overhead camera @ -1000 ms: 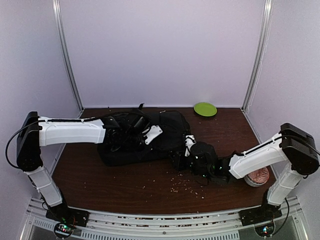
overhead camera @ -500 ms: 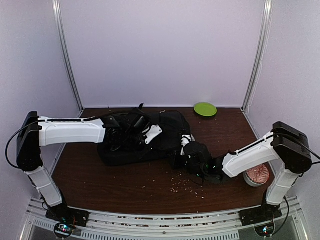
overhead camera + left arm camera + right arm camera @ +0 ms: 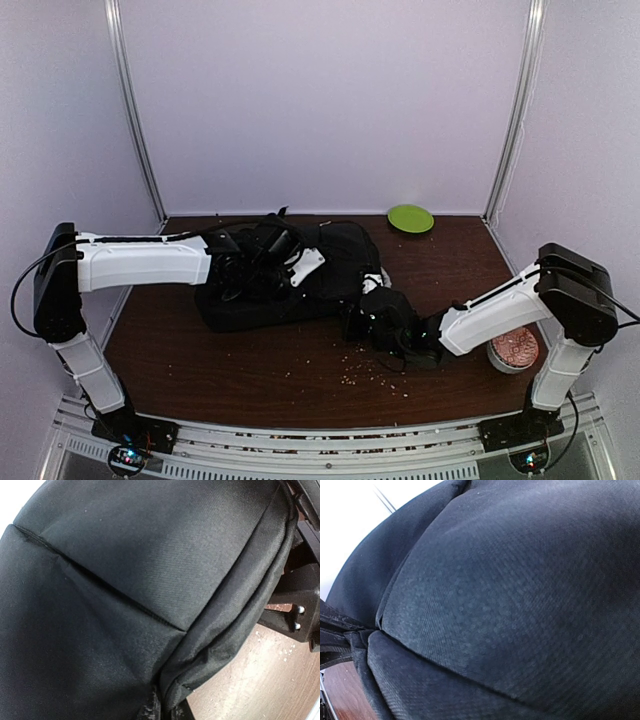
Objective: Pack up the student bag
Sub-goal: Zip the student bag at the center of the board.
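Pale lilac walls (image 3: pixel 320 100) enclose a dark brown table (image 3: pixel 250 370). The student bag (image 3: pixel 340 255), black and soft, lies mid-table toward the back, its long axis running left to right. The left gripper (image 3: pixel 298 268) is pinched together on the bag's top fabric, while the right gripper (image 3: pixel 360 315) presses at its near right end, jaws hidden, so their state cannot be told; a green plate (image 3: pixel 410 218) sits back right, with crumbs (image 3: pixel 370 370) in front.
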### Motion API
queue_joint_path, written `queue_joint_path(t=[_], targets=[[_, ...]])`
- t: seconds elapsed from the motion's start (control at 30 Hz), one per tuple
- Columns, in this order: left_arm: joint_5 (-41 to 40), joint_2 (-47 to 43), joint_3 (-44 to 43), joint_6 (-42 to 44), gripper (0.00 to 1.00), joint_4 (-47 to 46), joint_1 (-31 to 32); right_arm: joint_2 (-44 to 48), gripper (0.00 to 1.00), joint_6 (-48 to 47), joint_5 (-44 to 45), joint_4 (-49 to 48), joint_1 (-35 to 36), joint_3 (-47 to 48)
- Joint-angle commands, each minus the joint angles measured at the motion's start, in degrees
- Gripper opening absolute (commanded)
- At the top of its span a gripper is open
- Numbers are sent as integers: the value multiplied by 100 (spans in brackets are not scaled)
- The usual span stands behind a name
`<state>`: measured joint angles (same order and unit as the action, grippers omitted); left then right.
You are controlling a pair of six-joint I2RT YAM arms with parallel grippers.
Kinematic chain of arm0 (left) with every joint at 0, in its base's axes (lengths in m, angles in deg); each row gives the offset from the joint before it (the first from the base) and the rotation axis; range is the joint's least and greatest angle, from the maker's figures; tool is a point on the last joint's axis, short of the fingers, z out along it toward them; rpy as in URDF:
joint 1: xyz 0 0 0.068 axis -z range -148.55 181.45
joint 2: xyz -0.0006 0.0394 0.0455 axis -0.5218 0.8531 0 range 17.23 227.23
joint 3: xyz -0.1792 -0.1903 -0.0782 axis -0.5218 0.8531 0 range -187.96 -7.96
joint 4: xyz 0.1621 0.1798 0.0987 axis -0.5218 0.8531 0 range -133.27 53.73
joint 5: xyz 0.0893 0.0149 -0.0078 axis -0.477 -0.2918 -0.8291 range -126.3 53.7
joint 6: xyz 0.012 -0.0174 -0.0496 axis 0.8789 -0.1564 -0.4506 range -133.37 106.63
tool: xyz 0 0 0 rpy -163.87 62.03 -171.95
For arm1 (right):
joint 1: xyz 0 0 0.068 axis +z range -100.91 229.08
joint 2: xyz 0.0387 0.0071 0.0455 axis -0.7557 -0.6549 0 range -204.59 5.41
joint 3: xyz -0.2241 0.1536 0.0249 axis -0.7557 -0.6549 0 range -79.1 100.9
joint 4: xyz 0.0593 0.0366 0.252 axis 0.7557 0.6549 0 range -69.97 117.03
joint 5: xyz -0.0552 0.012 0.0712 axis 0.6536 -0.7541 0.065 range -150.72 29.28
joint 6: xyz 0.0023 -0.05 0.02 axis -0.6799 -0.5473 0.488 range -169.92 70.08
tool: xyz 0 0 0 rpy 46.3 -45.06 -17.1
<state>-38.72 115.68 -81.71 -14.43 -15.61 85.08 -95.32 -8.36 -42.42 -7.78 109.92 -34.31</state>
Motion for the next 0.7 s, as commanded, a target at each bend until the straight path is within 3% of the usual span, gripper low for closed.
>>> queue_joint_path(t=[0.0, 0.23, 0.4, 0.53, 0.67], targets=[[517, -142, -271, -193, 0, -200, 139, -82, 15, 72, 192, 15, 28, 187], [585, -142, -231, -220, 0, -200, 139, -97, 18, 29, 219, -68, 9, 266], [619, -151, -212, -262, 0, -200, 139, -177, 12, 55, 193, -18, -23, 352], [634, -173, -184, -272, 0, -200, 139, -151, 0, 82, 212, 32, -58, 348], [564, -203, -128, -259, 0, -200, 139, 11, 0, 13, 207, 26, -63, 217]])
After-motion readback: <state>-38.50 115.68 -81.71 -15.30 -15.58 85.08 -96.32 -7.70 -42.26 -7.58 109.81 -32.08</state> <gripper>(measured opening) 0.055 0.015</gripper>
